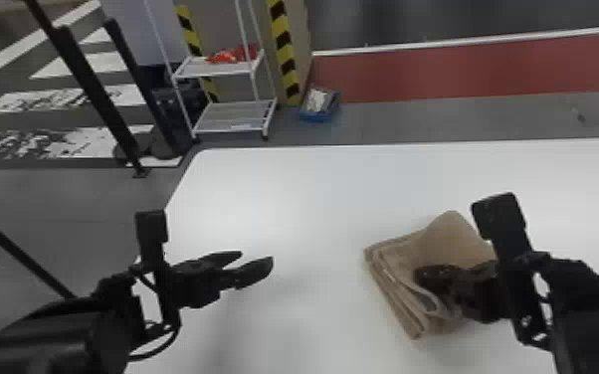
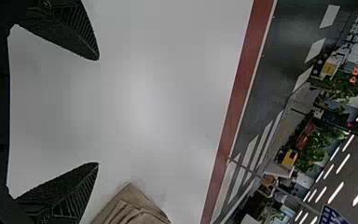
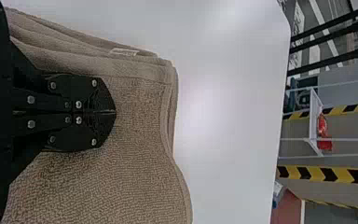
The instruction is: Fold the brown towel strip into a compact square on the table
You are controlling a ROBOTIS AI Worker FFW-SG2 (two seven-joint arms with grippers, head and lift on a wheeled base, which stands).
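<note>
The right claw (image 1: pixel 419 276), fingers pressed together, rests against the brown towel strip (image 1: pixel 450 241), folded in layers on the white surface (image 1: pixel 303 199); whether it pinches cloth, one cannot tell. The left claw (image 1: pixel 257 258) hangs spread, well apart from the towel. Tidy folding likely calls for light, even pressure on the raised far flap, with edges aligned and the stack undragged.

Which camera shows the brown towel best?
The head view: it takes in most of the folded towel, though the right gripper covers part. The right wrist view shows its weave and layered edge close up, but cut off; the left wrist view catches one corner.
</note>
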